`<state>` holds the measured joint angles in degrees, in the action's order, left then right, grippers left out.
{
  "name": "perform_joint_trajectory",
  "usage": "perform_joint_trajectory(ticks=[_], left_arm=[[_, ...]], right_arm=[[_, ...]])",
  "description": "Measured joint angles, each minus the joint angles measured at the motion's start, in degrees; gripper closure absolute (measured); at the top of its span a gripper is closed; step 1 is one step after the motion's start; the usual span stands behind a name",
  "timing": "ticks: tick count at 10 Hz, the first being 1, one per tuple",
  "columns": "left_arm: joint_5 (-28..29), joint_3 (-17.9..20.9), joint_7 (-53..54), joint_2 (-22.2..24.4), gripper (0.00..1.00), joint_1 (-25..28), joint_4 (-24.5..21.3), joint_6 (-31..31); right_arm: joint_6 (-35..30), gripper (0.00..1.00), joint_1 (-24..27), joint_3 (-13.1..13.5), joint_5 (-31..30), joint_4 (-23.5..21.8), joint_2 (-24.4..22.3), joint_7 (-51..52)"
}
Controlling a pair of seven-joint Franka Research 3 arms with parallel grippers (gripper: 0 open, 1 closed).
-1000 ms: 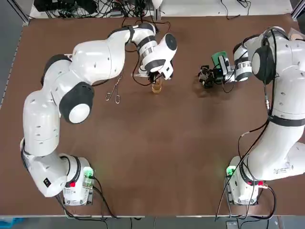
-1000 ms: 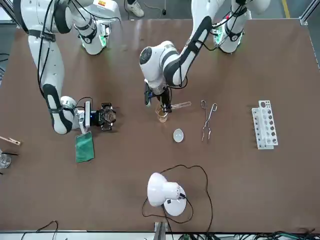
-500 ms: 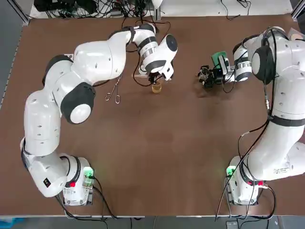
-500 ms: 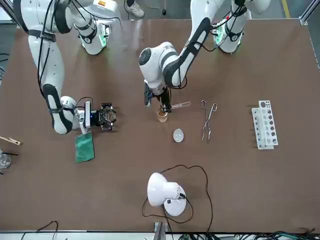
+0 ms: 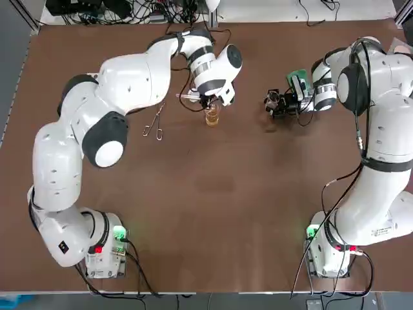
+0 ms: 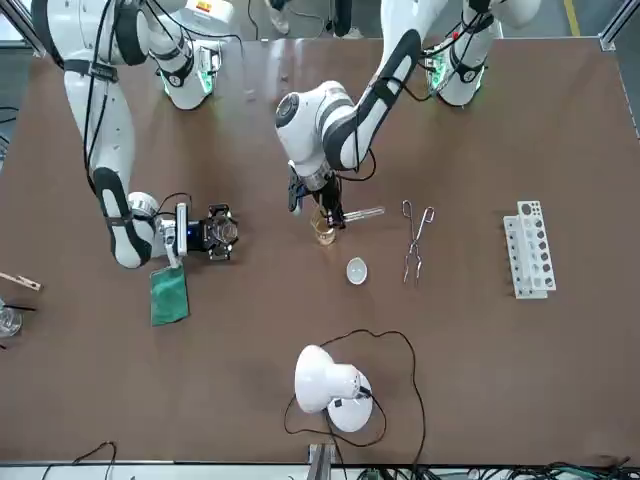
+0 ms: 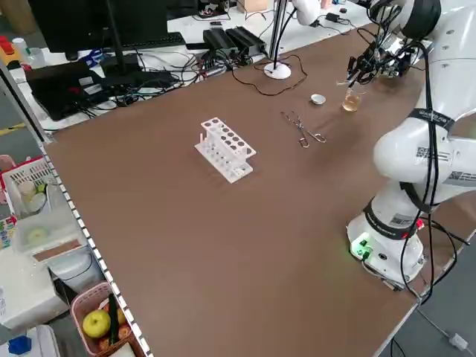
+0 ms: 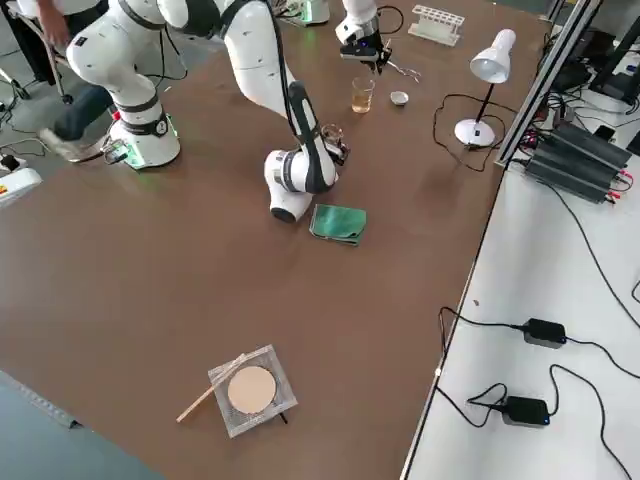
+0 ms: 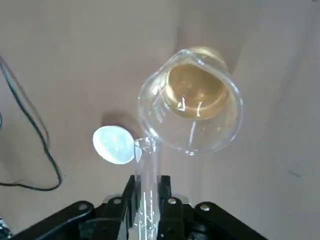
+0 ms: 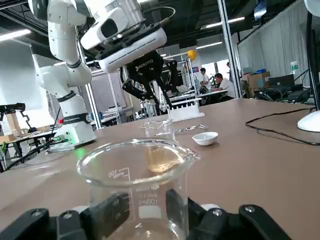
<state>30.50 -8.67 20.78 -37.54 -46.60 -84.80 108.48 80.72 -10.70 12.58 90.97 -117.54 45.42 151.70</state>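
Observation:
My left gripper [image 5: 210,100] is shut on a glass test tube [image 9: 148,170], held nearly level with its mouth at the rim of a small beaker of amber liquid [image 9: 192,107]. That beaker [image 5: 211,117] stands on the brown table just under the gripper [image 6: 325,205]. My right gripper [image 5: 277,103] hangs low at the table's far right, shut on an empty clear beaker [image 10: 137,185] with a finger [image 10: 107,215] on each side. A folded green cloth [image 5: 298,81] lies right beside this gripper [image 6: 218,232].
A small white dish [image 6: 356,269], metal tongs [image 6: 415,240] and a white tube rack [image 6: 528,262] lie beyond and left of the amber beaker. A white desk lamp [image 6: 330,385] with its cable stands at the far edge. A wire mesh with a disc [image 8: 250,390] sits at the far right.
The left gripper has turned a little, bringing the tube closer to level over the amber beaker. The right gripper has shifted slightly toward the table's middle with its beaker, uncovering more of the cloth.

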Motion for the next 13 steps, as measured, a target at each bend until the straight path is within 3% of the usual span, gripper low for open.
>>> perform_joint_trajectory(ticks=[13], left_arm=[[9.0, 0.3, -0.3, -1.4, 0.79, -4.4, 0.8, -8.3]], right_arm=[[0.5, 0.57, -5.5, 0.0, 7.1, -0.9, -0.3, -2.3]])
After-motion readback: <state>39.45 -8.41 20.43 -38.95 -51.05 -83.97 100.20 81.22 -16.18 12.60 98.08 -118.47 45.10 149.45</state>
